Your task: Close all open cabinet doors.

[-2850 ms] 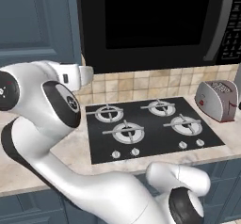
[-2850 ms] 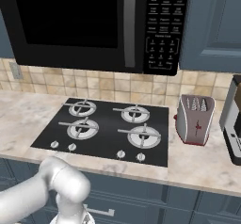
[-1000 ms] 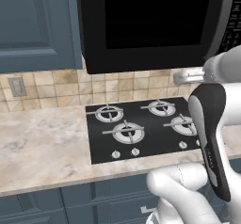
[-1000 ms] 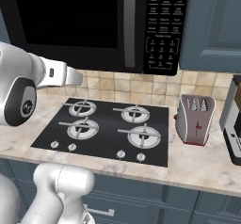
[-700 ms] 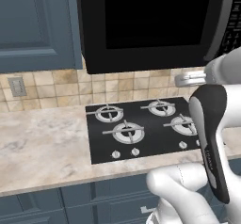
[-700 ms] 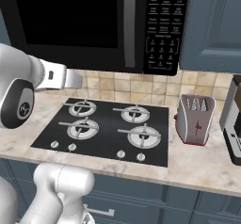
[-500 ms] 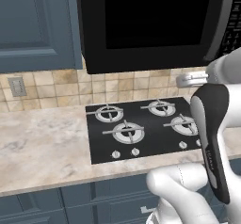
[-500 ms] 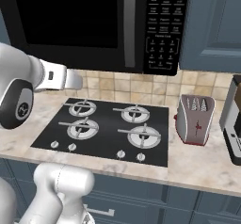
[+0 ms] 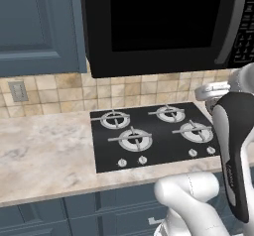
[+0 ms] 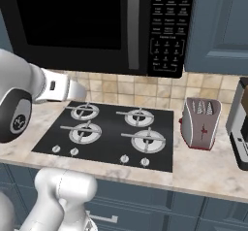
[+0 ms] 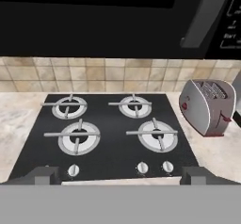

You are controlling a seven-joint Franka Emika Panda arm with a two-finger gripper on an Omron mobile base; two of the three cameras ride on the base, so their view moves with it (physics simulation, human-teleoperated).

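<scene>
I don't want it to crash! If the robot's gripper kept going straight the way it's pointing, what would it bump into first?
Probably the black cooktop. The gripper, fingers wide apart, looks down at its burners, with nothing in between. How far away it is can't be told.

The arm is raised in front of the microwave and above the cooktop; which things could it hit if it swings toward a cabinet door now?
Two risks, as a judgement:
1. The arm hangs near the microwave; a wide swing might strike its glass.
2. The toaster stands beside the cooktop, below the right cabinet door; a low sweep there might knock it over.
</scene>
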